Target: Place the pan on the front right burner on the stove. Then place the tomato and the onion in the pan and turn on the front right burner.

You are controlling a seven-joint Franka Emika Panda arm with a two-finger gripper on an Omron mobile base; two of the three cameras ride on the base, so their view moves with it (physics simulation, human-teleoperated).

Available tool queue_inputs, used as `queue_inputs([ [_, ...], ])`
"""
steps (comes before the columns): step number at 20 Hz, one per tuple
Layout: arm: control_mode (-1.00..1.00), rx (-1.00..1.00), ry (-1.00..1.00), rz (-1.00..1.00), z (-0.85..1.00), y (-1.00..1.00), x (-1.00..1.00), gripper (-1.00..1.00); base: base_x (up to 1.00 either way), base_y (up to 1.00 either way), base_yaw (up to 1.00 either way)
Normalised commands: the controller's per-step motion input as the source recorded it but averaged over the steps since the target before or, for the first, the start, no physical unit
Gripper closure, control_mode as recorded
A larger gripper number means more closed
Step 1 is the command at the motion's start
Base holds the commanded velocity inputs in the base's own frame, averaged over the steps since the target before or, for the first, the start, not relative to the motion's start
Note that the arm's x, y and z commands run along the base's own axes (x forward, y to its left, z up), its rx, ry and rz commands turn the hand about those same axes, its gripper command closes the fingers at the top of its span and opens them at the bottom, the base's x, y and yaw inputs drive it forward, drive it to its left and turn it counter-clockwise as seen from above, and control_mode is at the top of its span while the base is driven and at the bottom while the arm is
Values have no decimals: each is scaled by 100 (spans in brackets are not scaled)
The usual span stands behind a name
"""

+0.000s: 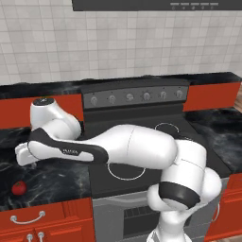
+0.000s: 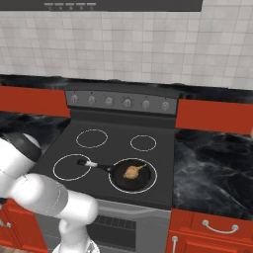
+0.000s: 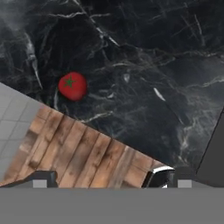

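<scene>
You have the small black frying pan holding the tan onion on the white-ringed front right burner; the glossy red tomato waits ahead-left of your wide-open, empty jaws; the burner is yet unlit.

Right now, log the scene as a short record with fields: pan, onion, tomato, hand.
pan: small black frying pan sits on the front right burner of the stove, handle pointing left
onion: tan bulb lies inside the pan
tomato: red ball rests on the black marble counter left of the stove, near its front edge
hand: hand hovers open above the counter, empty
</scene>
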Motion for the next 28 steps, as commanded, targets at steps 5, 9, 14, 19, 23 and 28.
queue_inputs([
  [5,-100,3,-19,0,-14,39,0,-100,0,0,0],
  [9,-100,6,-12,0,-21,25,0,-100,0,0,0],
  [14,-100,10,-1,0,-19,18,2,-100,0,0,0],
  [19,-100,8,8,0,-24,17,8,-100,0,0,0],
  [23,-100,1,1,0,-32,16,1,-100,0,0,0],
  [28,-100,0,0,0,-33,15,0,-100,0,0,0],
])
